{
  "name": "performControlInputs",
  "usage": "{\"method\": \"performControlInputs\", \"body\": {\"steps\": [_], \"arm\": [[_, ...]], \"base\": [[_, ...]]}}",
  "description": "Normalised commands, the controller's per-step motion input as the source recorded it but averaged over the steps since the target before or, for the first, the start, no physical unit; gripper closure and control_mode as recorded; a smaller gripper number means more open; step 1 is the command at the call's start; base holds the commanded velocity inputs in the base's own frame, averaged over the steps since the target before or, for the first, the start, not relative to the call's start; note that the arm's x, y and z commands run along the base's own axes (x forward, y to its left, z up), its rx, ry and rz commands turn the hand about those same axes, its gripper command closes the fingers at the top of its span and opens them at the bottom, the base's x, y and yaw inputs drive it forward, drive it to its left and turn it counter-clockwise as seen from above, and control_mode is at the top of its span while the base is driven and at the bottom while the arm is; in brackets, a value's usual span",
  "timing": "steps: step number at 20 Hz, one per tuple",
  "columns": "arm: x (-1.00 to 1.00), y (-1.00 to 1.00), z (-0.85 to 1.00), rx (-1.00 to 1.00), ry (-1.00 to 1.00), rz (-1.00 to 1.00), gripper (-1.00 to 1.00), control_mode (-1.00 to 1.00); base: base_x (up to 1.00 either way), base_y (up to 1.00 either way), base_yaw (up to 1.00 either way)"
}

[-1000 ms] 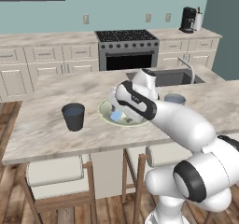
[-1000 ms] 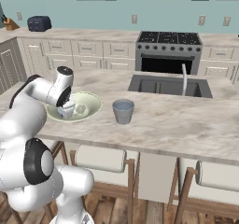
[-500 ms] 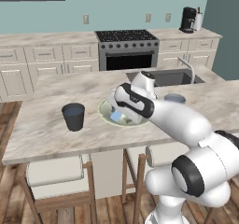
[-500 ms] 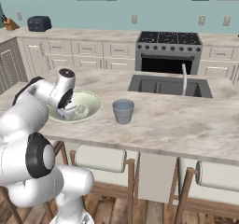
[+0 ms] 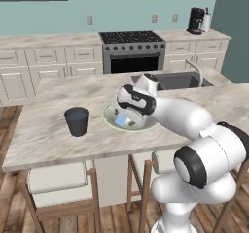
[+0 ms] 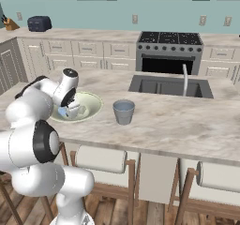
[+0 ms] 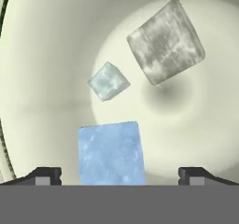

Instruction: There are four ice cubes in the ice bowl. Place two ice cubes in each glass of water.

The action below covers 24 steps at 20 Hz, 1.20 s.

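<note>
The ice bowl [image 5: 146, 126] is wide and cream-green and sits mid-counter. My gripper [image 5: 124, 116] reaches down into it, jaws open. In the hand view, a pale-blue ice cube [image 7: 111, 153] lies between the spread fingertips [image 7: 45, 175] of the gripper [image 7: 119, 176], clear of both. A smaller ice cube [image 7: 108, 81] and a greyer ice cube [image 7: 165, 41] rest further along the bowl floor [image 7: 46, 78]. A dark charcoal glass of water [image 5: 77, 121] stands left of the bowl. From the right base view, a lighter grey glass [image 6: 123, 112] stands right of the bowl [image 6: 96, 105], where the gripper [image 6: 70, 111] dips.
A sink with a faucet [image 6: 171, 86] is set into the counter behind the grey glass. A stove [image 5: 133, 50] stands against the back wall. Stools [image 5: 61, 178] are tucked under the counter's near edge.
My hand has sunk a little lower into the bowl. The jaws have stayed open, and the glasses and bowl have not moved.
</note>
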Motion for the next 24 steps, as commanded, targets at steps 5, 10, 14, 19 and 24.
{"method": "performControlInputs", "body": {"steps": [5,10,14,19,24], "arm": [[0.03,0.03,-0.31,0.00,0.00,0.00,-1.00,-1.00],[0.00,0.02,-0.09,0.00,0.00,0.00,-1.00,-1.00],[0.02,0.03,-0.01,0.00,0.00,0.00,1.00,-1.00],[0.14,0.01,0.00,0.00,0.00,0.00,1.00,-1.00],[0.13,0.00,0.00,0.00,0.00,0.00,1.00,-1.00]], "base": [[0.00,0.00,0.00],[0.00,0.00,0.00],[0.00,0.00,0.00],[0.00,0.00,0.00],[0.00,0.00,0.00]]}}
